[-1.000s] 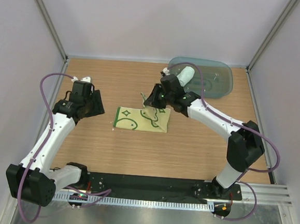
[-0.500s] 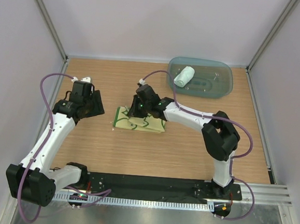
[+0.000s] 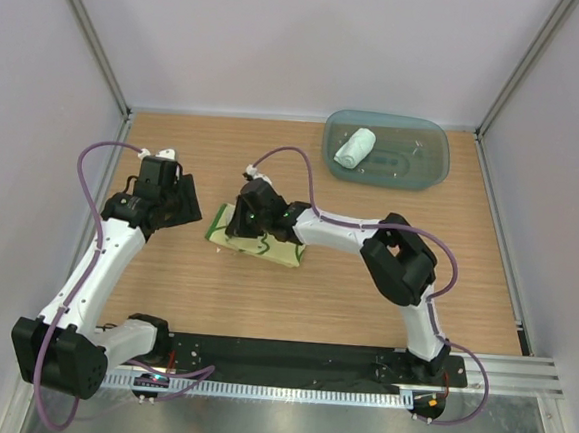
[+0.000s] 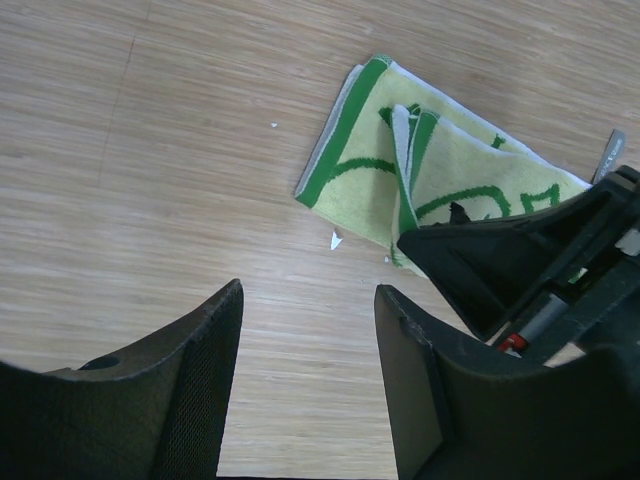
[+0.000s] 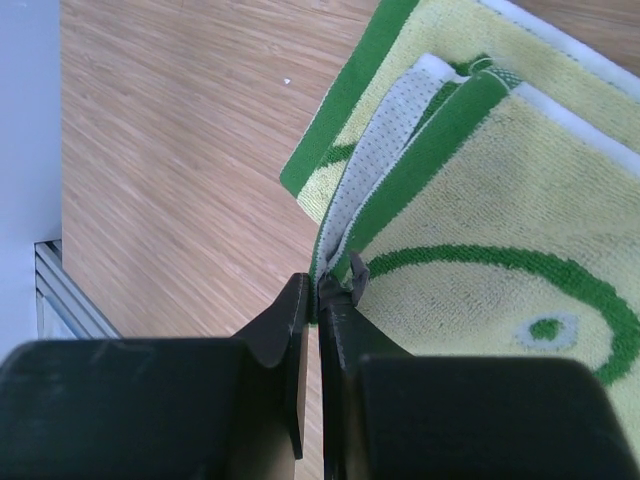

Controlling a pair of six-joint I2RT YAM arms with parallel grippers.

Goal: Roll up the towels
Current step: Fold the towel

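A: Why are the right jaws pinched shut on the folded edge of the yellow towel (image 3: 279, 253)?
B: Likely to roll it along the worktop (image 3: 262, 305). Left jaws gape empty near it.
A: The mint-white towel (image 3: 355, 146)?
B: Rolled, in the teal tray (image 3: 436, 168).

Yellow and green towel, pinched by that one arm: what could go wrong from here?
The right gripper pinches only the thin folded edge of the yellow towel, so the cloth might slip out. The left gripper hangs open, apart from the towel, and pins nothing, so the towel may slide on the wooden table rather than roll.
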